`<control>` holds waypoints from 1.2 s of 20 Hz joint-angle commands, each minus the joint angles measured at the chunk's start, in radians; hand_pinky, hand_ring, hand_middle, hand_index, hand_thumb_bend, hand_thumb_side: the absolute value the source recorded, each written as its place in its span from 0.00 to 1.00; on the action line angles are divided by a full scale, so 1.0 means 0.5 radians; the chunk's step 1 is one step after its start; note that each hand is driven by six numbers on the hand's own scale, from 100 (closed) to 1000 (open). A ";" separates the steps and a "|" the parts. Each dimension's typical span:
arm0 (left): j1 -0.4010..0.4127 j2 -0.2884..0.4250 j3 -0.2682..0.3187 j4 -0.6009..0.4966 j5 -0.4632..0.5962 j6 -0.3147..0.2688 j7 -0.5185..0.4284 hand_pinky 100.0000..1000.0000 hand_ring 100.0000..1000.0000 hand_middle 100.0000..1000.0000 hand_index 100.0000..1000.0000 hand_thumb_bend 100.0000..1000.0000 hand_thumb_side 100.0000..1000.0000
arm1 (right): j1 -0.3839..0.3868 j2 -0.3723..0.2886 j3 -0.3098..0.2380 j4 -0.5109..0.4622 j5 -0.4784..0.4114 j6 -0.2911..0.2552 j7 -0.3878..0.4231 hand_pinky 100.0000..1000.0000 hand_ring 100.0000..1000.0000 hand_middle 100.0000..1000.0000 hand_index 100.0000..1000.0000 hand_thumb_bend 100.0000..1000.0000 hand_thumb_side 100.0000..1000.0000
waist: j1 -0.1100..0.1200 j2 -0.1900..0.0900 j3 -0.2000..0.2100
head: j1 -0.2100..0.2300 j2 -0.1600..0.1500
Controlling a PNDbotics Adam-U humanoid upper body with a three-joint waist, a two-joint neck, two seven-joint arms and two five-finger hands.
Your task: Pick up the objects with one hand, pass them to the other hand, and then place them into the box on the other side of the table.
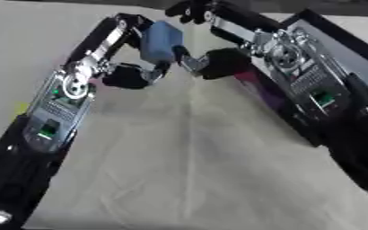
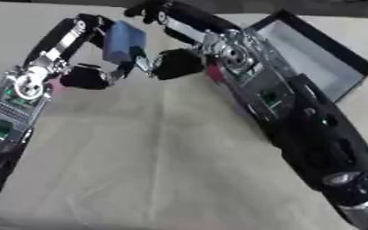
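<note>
A blue block (image 1: pixel 161 41) hangs above the far middle of the table, between my two hands. My left hand (image 1: pixel 126 76) comes in from the left; its fingers (image 1: pixel 130 26) curl round the block's left side and its thumb sits under it. My right hand (image 1: pixel 222 63) reaches in from the right, with its thumb against the block's lower right edge and its fingers (image 1: pixel 191 11) spread open, clear of the block. The box (image 2: pixel 340 54), black-rimmed with a grey inside, stands at the far right, partly hidden behind my right arm.
A beige cloth (image 1: pixel 195 161) covers the table. Something pink (image 1: pixel 254 83) shows under my right forearm beside the box. A small yellow patch (image 1: pixel 20 108) lies at the left edge by my left arm.
</note>
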 commanded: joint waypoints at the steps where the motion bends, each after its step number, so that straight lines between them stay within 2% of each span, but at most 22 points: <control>1: -0.031 0.003 0.005 -0.046 0.018 0.009 0.011 0.66 0.49 0.52 0.52 0.02 0.00 | -0.025 -0.006 -0.011 0.000 0.006 -0.005 0.031 0.90 0.91 0.94 0.97 0.00 0.52 | -0.023 -0.042 0.002 | -0.012 -0.020; 24: -0.047 -0.023 -0.027 -0.066 0.041 -0.015 0.000 0.65 0.48 0.52 0.53 0.05 0.00 | -0.022 0.007 -0.017 0.104 0.005 -0.013 0.096 0.92 0.91 0.96 0.99 0.00 0.62 | -0.024 -0.033 0.009 | -0.033 -0.012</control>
